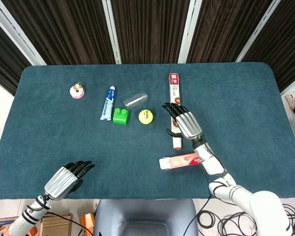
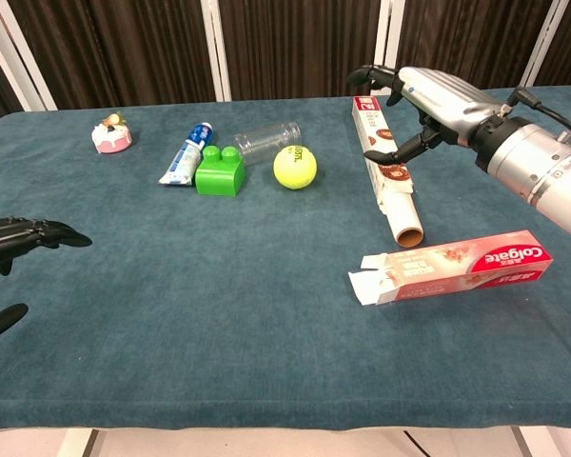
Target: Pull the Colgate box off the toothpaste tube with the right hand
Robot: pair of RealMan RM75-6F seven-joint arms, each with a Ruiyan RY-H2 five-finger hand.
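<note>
The red Colgate box (image 1: 179, 161) (image 2: 457, 267) lies flat near the table's front right, its left end flaps open. A blue-and-white toothpaste tube (image 1: 107, 103) (image 2: 184, 154) lies apart from it at the back left, beside a green block (image 1: 120, 116) (image 2: 219, 172). My right hand (image 1: 184, 123) (image 2: 428, 100) hovers behind the Colgate box, over a long red-and-white roll box (image 1: 174, 88) (image 2: 385, 176); its fingers are spread and hold nothing. At the front left, my left hand (image 1: 69, 179) (image 2: 19, 238) holds nothing, fingers stretched out low over the cloth.
A yellow ball (image 1: 146, 116) (image 2: 294, 167) and a clear cup (image 1: 135, 100) (image 2: 266, 141) on its side sit mid-table. A small pink toy (image 1: 77, 91) (image 2: 111, 134) stands at the back left. Dark blue cloth covers the table (image 1: 246, 108).
</note>
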